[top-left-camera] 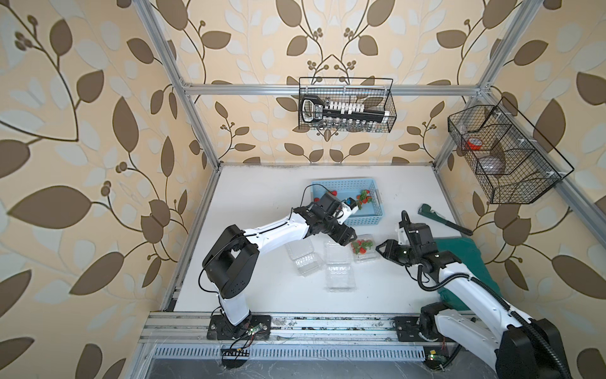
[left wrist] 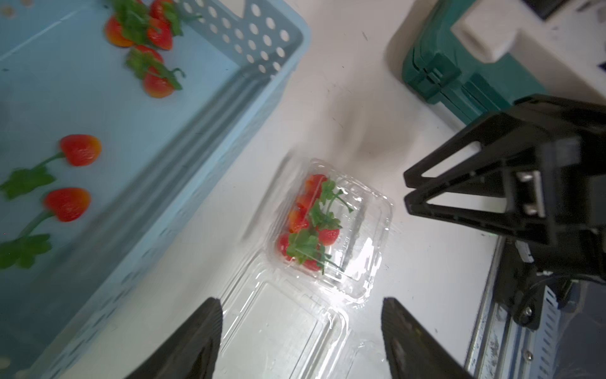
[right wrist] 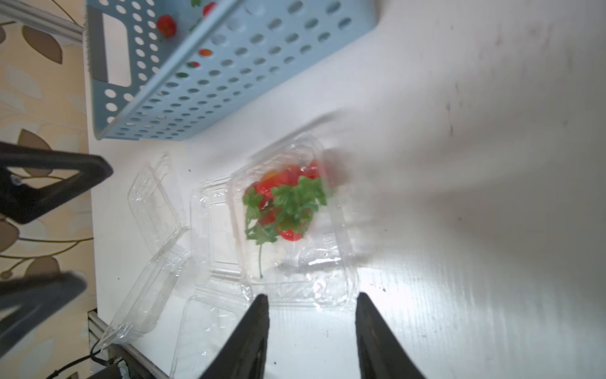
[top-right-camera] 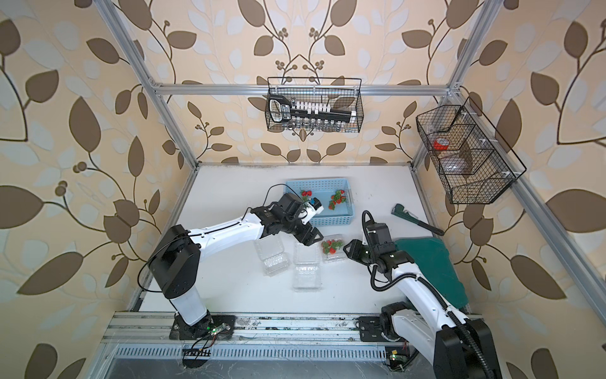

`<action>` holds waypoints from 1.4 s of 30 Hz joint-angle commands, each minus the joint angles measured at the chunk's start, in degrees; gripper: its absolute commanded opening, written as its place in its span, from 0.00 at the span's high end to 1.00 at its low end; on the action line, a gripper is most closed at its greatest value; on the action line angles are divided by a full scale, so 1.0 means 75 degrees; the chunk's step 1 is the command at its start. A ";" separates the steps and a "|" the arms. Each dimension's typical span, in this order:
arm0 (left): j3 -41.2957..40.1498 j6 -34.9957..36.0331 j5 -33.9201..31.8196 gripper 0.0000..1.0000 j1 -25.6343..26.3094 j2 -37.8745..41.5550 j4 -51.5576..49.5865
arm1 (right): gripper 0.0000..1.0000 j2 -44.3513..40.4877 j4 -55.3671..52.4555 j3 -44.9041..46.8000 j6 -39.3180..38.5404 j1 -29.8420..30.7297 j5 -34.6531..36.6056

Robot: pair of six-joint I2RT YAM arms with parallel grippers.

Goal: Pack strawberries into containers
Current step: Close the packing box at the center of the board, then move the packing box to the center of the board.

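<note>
Strawberries are seen heaped tightly inside the filled clamshell, which lies just ahead of the left gripper and directly in front of the right gripper, between the two. Both pairs of jaws are held apart and nothing is clamped in either. The near rim of the filled clamshell lies just at the right gripper's tips, and whether it is touched cannot be told. Its lid appears to be folded down over the fruit (whether it is latched cannot be made out through the glare and blur).

The step in hand is judged to be the finishing of this box and a turn to the next. It would be done well if the right gripper were drawn straight back from the rim, so that the light box is not dragged or tipped, and if the lid were checked for a full snap along its edge. An empty clamshell, lying open, is found directly beneath the left gripper's jaws. A third clamshell, also open, lies beyond it on the side away from the right gripper.

Loose berries are seen in the blue basket beside the left gripper. They are small and glossy, red fading to orange, with long green stalks and leafy tops that tangle. A pinch across the red body, not the stalk, is judged the surer hold.
</note>
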State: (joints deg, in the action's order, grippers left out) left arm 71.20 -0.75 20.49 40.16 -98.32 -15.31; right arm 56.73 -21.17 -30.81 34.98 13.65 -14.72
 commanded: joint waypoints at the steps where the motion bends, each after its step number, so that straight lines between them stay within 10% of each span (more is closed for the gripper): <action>1: 0.0034 -0.0634 0.0018 0.21 -0.0949 0.1061 0.0108 | 0.57 -0.0038 -0.0788 -0.0744 -0.0456 0.0529 0.0860; 8: 0.0478 -0.1317 0.0259 0.16 -0.3201 0.2310 -0.1152 | 0.59 0.1608 -0.0535 -0.1694 -0.0510 0.2758 0.1323; 14: 0.0501 -0.0860 0.0353 0.16 -0.4928 0.2799 -0.2156 | 0.60 0.2627 0.0602 -0.1447 -0.0328 0.3003 0.0779; 29: -0.0379 -0.1153 0.0906 0.18 -0.5355 0.2577 -0.1295 | 0.60 0.3723 0.1096 -0.1529 -0.0184 0.2726 0.0671; 42: -0.0519 -0.1240 0.1274 0.20 -0.5355 0.2643 -0.1165 | 0.60 0.2679 0.1224 -0.0581 -0.0619 -0.0003 0.0311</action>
State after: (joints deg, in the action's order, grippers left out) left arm 67.55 -9.58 28.18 0.27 -80.12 -25.43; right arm 78.06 -12.08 -37.12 32.42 17.41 -11.18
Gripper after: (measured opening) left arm 0.797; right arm 0.401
